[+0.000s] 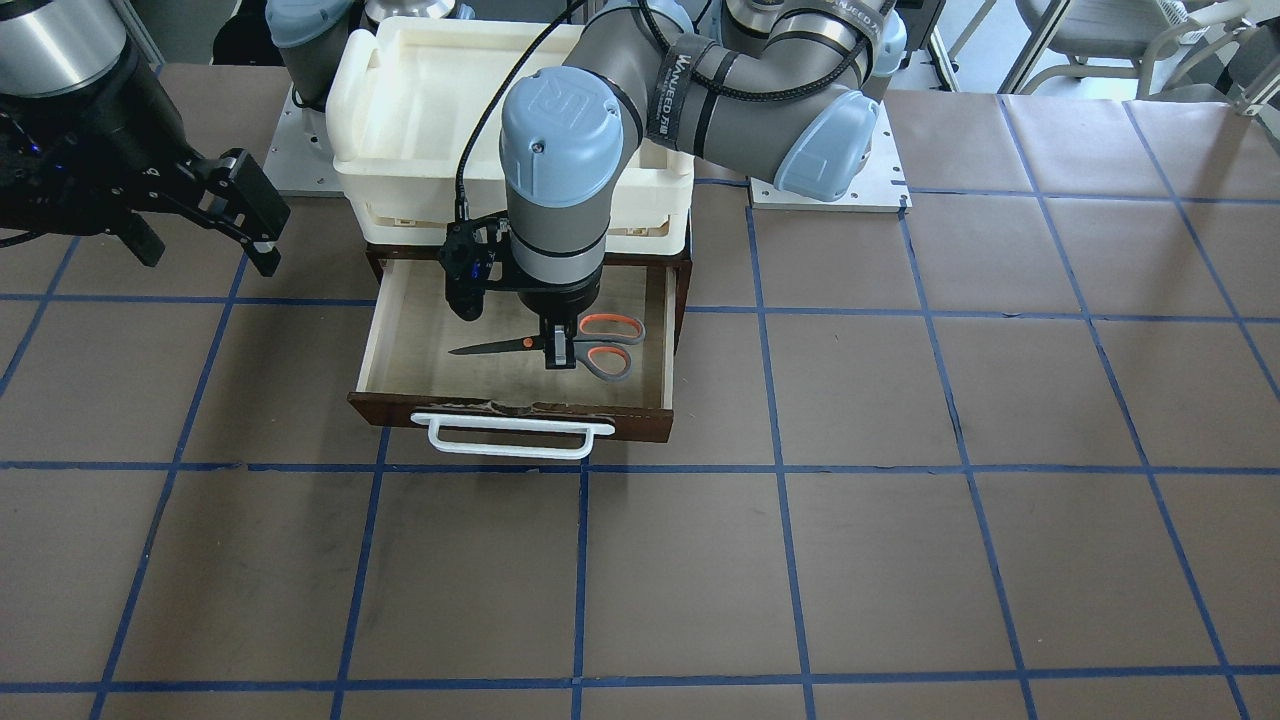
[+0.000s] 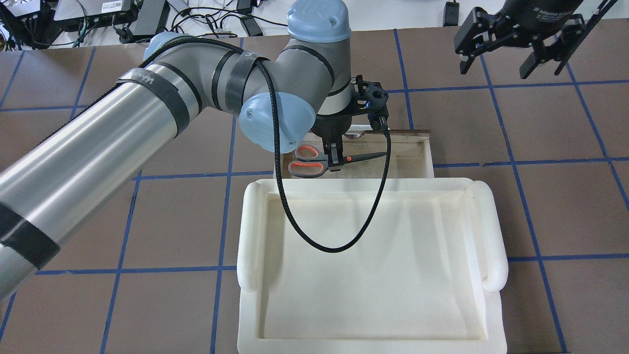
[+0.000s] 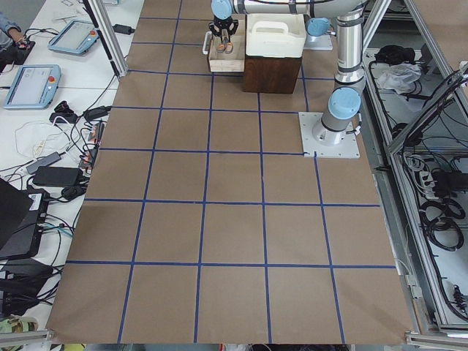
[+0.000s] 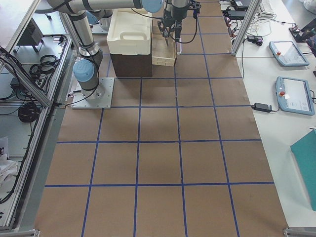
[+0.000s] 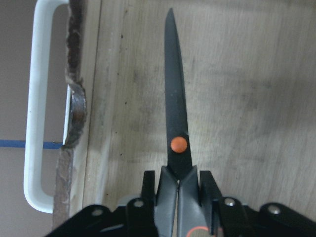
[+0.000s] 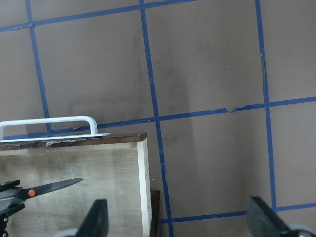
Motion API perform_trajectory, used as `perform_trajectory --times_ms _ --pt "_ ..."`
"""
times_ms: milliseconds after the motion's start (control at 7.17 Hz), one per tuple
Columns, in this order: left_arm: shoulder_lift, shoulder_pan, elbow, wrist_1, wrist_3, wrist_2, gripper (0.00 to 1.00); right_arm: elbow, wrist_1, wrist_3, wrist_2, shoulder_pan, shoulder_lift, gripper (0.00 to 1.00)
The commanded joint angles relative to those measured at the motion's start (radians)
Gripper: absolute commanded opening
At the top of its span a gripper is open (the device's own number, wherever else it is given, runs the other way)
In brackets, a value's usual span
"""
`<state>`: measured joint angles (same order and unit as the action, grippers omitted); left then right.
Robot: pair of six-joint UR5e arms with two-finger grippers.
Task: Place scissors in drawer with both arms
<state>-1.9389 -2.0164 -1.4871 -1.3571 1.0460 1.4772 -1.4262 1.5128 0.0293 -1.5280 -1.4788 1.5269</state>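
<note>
The scissors [image 1: 605, 345] are inside the open drawer [image 1: 430, 330], low over its pale wood floor, blades pointing toward my right-arm side. My left gripper [image 1: 560, 352] reaches straight down into the drawer and is shut on the scissors just behind the orange pivot. The left wrist view shows its fingers [image 5: 205, 182] pressed against both sides of the scissors [image 5: 177, 113], next to the white bar handle [image 5: 34, 98]. My right gripper [image 1: 205, 245] is open and empty, raised above the table beside the drawer. Its view shows the drawer corner [image 6: 142, 163] and the blade tips [image 6: 59, 184].
A cream-white plastic tray [image 2: 368, 246] sits on top of the dark wooden box [image 1: 685, 260] that houses the drawer. The white drawer handle [image 1: 510, 435] sticks out toward the operators' side. Brown paper with blue tape grid lines [image 1: 780, 470] covers the table.
</note>
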Motion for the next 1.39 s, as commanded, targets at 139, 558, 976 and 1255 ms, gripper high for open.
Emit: perform_trajectory --times_ms 139,558,976,1255 --pt "-0.011 -0.013 -0.022 0.026 0.000 0.000 0.00 -0.005 -0.023 -0.002 -0.006 -0.011 0.003 1.00" --pt "-0.020 -0.016 -0.053 0.058 0.002 0.000 0.00 -0.023 -0.034 0.014 -0.032 -0.058 0.003 1.00" --pt "-0.037 -0.028 -0.056 0.082 0.002 0.000 0.02 -0.025 -0.032 0.014 -0.027 -0.061 0.003 1.00" --pt "-0.041 -0.034 -0.058 0.085 -0.001 0.000 0.03 -0.025 -0.031 0.020 -0.030 -0.061 0.003 1.00"
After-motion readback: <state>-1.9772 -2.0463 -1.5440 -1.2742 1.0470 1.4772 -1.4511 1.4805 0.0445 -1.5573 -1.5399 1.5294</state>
